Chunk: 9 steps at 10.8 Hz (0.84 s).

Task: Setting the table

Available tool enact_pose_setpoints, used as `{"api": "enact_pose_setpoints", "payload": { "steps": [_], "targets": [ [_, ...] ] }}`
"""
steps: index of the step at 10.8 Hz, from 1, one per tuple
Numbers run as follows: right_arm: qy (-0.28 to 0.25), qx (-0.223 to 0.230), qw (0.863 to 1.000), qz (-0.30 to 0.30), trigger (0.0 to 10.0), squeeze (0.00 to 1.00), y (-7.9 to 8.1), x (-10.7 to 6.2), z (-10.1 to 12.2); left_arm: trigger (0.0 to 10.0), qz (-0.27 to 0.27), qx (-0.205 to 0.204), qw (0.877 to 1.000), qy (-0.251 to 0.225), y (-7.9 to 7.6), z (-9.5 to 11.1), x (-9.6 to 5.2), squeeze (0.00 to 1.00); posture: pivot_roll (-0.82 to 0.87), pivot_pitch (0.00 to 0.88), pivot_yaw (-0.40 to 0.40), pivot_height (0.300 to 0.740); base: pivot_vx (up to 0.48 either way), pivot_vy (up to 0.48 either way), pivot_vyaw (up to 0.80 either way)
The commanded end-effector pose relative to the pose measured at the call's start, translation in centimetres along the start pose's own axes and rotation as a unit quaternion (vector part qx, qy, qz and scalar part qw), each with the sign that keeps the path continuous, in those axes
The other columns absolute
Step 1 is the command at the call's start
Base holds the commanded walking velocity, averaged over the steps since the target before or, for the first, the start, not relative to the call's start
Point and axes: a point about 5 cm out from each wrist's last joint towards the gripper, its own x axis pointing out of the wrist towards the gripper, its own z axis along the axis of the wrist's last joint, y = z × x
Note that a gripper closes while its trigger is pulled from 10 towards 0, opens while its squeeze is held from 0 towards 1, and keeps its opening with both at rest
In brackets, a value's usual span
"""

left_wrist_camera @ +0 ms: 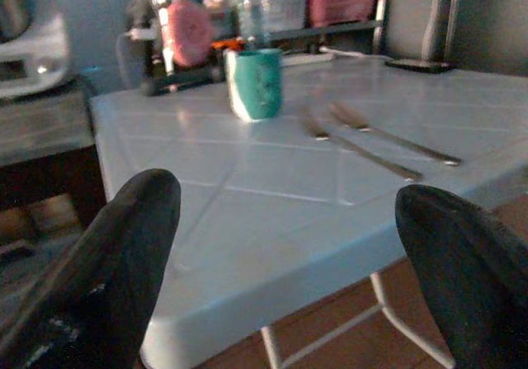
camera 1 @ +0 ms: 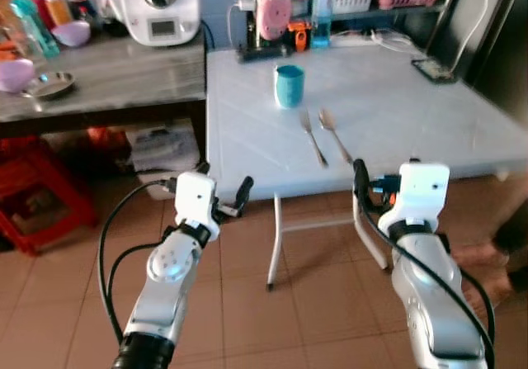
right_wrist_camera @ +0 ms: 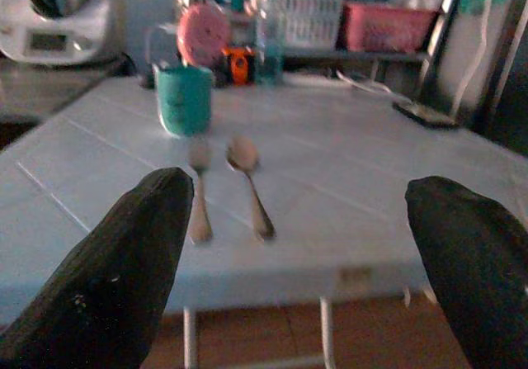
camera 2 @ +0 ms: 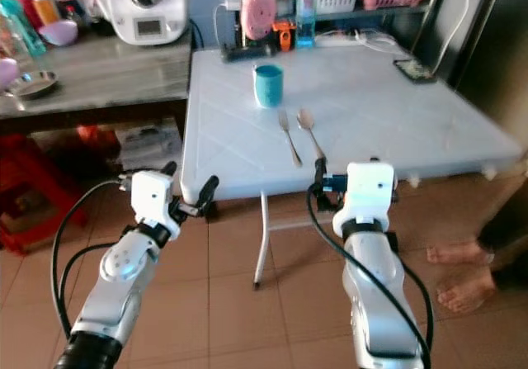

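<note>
A teal cup point(camera 1: 289, 85) stands upright on the white folding table point(camera 1: 412, 121), toward its back left. In front of the cup a fork point(camera 1: 312, 138) and a spoon point(camera 1: 334, 134) lie side by side, handles toward me. My left gripper point(left_wrist_camera: 289, 245) hovers open and empty just off the table's near left corner. My right gripper point(right_wrist_camera: 301, 245) is held open and empty before the near edge, facing the fork point(right_wrist_camera: 198, 196) and spoon point(right_wrist_camera: 247, 183). Both are a little above tabletop height.
A grey counter point(camera 1: 124, 80) to the left carries a white appliance point(camera 1: 161, 6), purple bowls and a metal dish. A red stool point(camera 1: 33, 191) sits below it. A phone point(camera 1: 433, 69), a bottle point(camera 1: 322, 14) and clutter line the table's back. A person's bare feet point(camera 2: 462, 274) stand right.
</note>
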Motion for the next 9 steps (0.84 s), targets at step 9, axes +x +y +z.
{"api": "enact_pose_setpoints", "payload": {
  "steps": [9],
  "targets": [
    [-0.009, 0.001, 1.000, 0.003, 10.0, 0.00, 0.13, -0.02, 0.31, 10.0, -0.013, -0.019, 1.000, 0.000, -0.17, -0.01, -0.10, 0.00, -0.01, 0.050, 0.046, 0.740, 0.000, -0.074, 0.26]
  ]
}}
